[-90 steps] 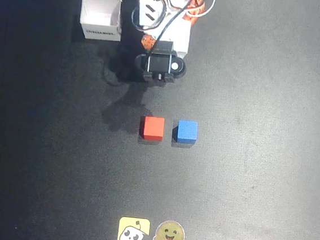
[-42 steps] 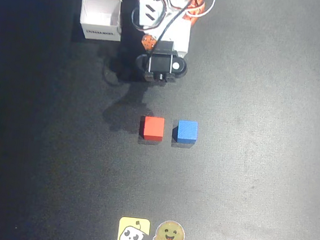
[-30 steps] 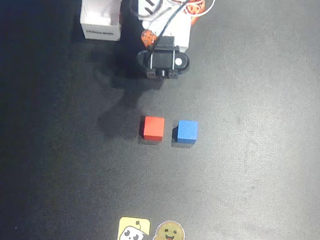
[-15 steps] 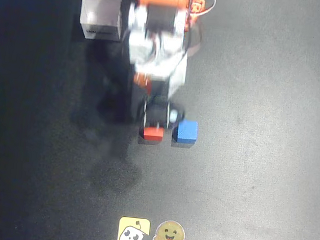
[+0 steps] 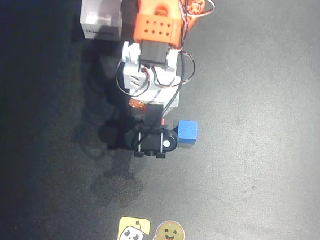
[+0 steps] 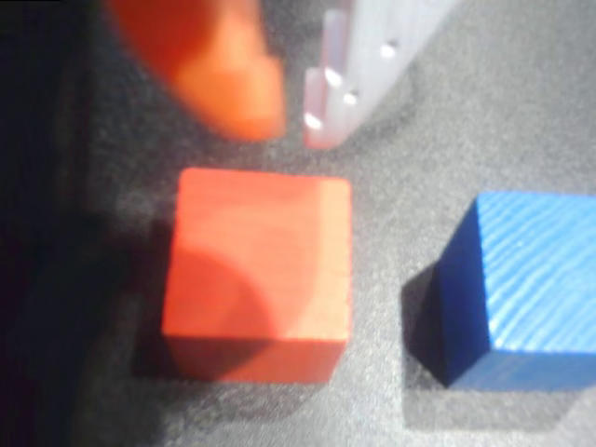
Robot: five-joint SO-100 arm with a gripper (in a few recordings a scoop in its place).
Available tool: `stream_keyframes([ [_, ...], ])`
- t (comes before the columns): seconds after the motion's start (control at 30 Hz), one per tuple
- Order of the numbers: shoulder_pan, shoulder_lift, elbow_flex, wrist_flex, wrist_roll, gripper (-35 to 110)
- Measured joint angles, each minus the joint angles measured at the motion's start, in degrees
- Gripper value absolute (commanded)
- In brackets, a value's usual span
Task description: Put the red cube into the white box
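Small matte red-orange cube on dark table, just left of blue cube in wrist view, gripper just above it, fingers close together, grasping nothing.

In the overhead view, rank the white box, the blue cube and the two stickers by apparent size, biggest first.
1. White box, clearly the largest.
2. The yellow robot sticker and the smiling-face sticker look about alike, so I won't rank them against each other.
3. Blue cube, the smallest.

blue cube beside red cube, narrow gap
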Motion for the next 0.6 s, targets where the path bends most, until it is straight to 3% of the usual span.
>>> stream_keyframes([
  [0.6, -2.64, -2.81, -0.26, -3.52, 0.0, 27],
])
